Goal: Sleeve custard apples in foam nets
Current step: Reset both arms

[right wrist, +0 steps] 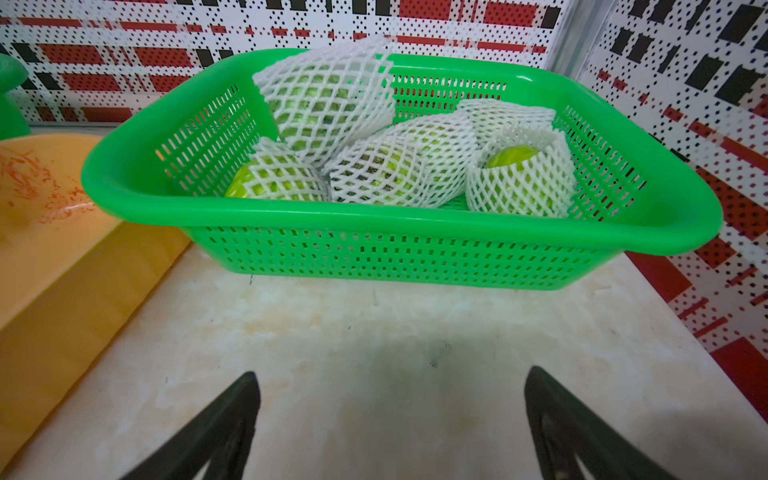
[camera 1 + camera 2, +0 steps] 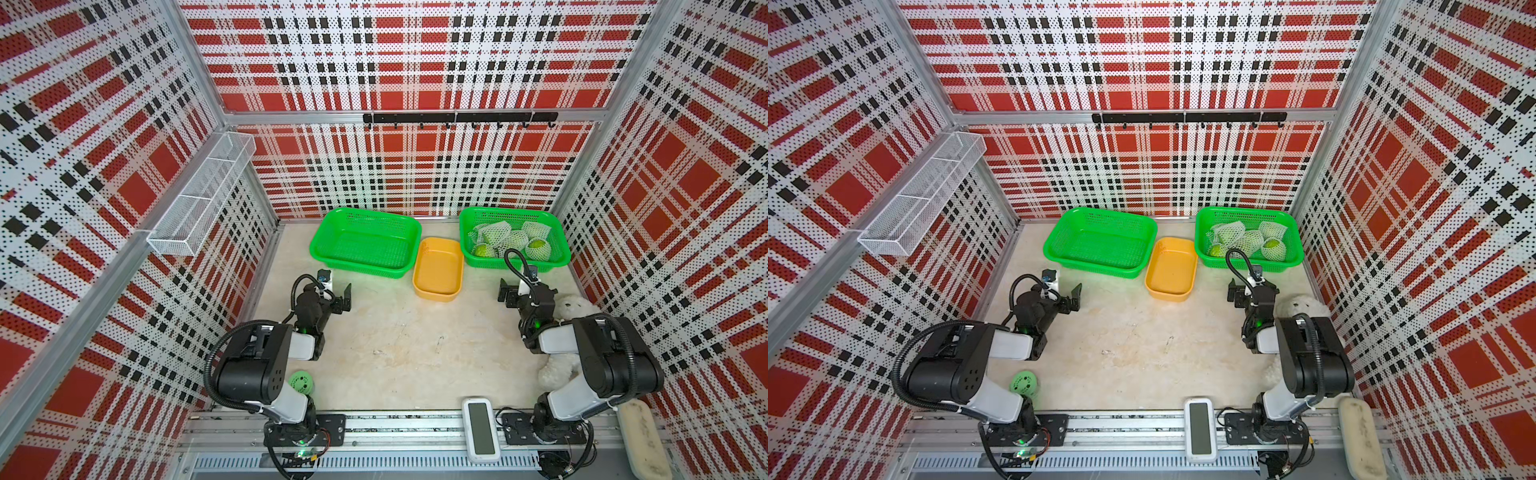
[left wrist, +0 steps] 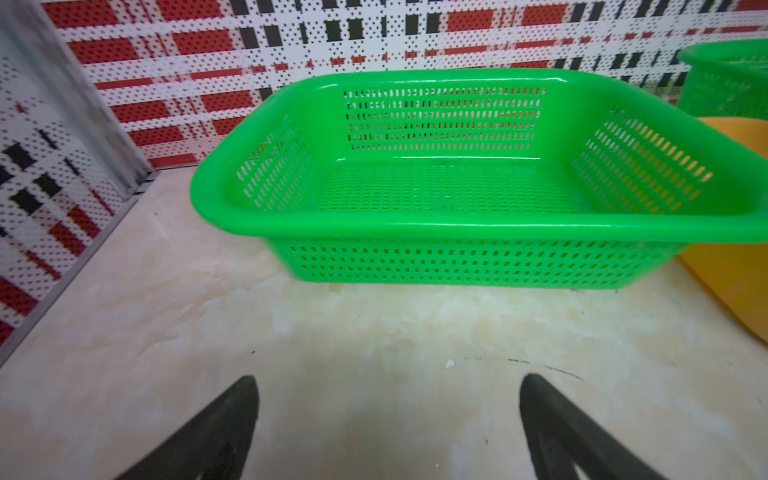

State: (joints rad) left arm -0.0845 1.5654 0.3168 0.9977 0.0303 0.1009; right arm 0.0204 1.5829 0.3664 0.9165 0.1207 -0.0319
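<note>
Several custard apples (image 1: 513, 156), each wrapped in a white foam net (image 1: 399, 166), lie piled in the right green basket (image 1: 374, 216) at the back of the table; both top views show them (image 2: 515, 241) (image 2: 1250, 241). My right gripper (image 2: 525, 286) (image 1: 392, 372) hovers over bare table just in front of that basket, open and holding nothing. Open and empty as well, my left gripper (image 2: 336, 289) (image 3: 388, 380) faces the left green basket (image 3: 457, 228) (image 2: 357, 266), which holds nothing. No loose net or bare fruit is in view.
A yellow tub (image 2: 438, 266) sits between the two baskets. A white plush bear (image 2: 575, 307) lies under the right arm, and a small green ball (image 2: 301, 381) lies by the left arm's base. A white device (image 2: 481, 428) rests on the front rail. A mesh shelf (image 2: 199, 199) hangs on the left wall.
</note>
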